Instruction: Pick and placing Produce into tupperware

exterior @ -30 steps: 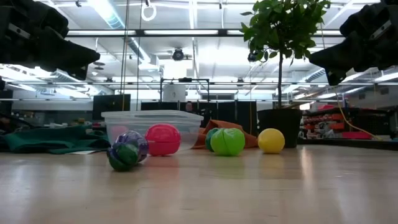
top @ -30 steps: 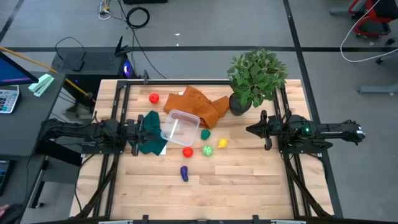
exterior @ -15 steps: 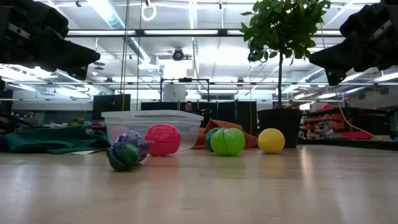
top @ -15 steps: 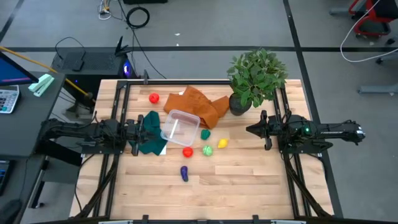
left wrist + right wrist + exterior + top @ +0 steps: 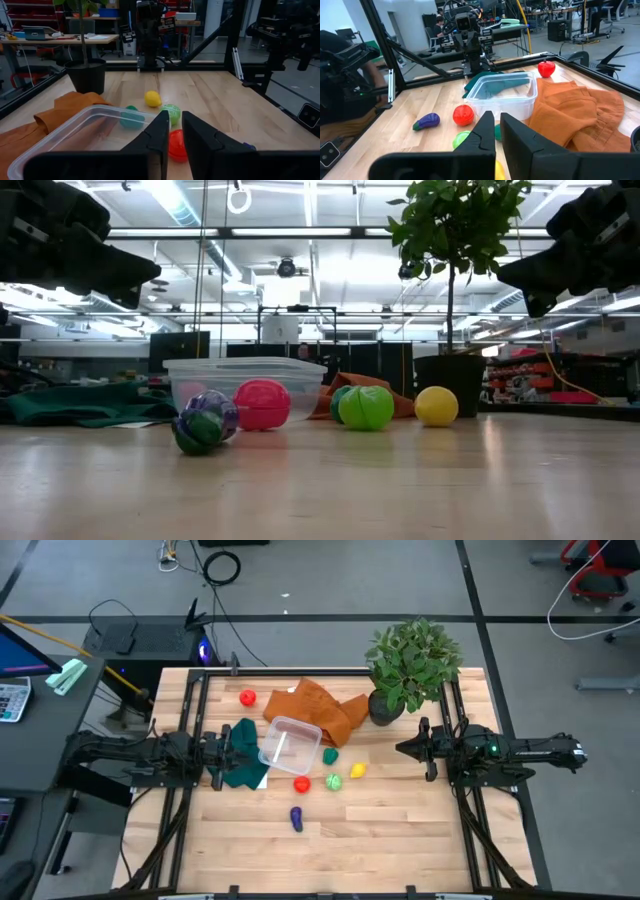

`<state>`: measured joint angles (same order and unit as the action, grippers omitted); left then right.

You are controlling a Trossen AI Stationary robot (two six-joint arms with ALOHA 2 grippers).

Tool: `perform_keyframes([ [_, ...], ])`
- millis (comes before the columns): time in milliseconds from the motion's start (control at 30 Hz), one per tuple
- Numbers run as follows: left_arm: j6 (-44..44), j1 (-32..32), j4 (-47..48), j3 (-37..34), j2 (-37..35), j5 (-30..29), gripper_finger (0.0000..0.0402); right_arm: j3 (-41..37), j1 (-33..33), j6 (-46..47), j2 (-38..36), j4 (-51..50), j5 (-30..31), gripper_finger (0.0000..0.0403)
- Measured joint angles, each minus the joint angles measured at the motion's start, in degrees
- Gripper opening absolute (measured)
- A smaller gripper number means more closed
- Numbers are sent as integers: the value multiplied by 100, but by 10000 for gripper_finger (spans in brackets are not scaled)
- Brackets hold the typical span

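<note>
The clear tupperware (image 5: pixel 290 743) stands mid-table, its far side on the orange cloth (image 5: pixel 318 708). Produce lies on the wood around it: one red piece (image 5: pixel 301 784), a yellow-green (image 5: pixel 333 781), a yellow (image 5: pixel 357 771), a green (image 5: pixel 330 755) and a purple one (image 5: pixel 296 818) near it, and a second red piece (image 5: pixel 247 697) toward the far left. My left gripper (image 5: pixel 236 751) hovers shut over the dark green cloth (image 5: pixel 238 762), left of the box. My right gripper (image 5: pixel 402 748) hovers shut to the right of the produce. In the left wrist view the gripper (image 5: pixel 176 120) points at the red piece (image 5: pixel 176 145).
A potted plant (image 5: pixel 410 665) stands at the far right of the table, its pot (image 5: pixel 452 385) close to the yellow piece (image 5: pixel 436 406). Bare wood stretches along the near half of the table (image 5: pixel 380 840). Black frame rails (image 5: pixel 190 740) run along both sides.
</note>
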<state>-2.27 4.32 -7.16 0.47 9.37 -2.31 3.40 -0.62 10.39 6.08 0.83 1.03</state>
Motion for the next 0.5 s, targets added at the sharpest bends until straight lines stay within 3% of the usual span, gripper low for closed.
perform_keyframes([
  [500,1,0,0,-2,0,-2,54,0,1,0,0,-1,-1,0],
])
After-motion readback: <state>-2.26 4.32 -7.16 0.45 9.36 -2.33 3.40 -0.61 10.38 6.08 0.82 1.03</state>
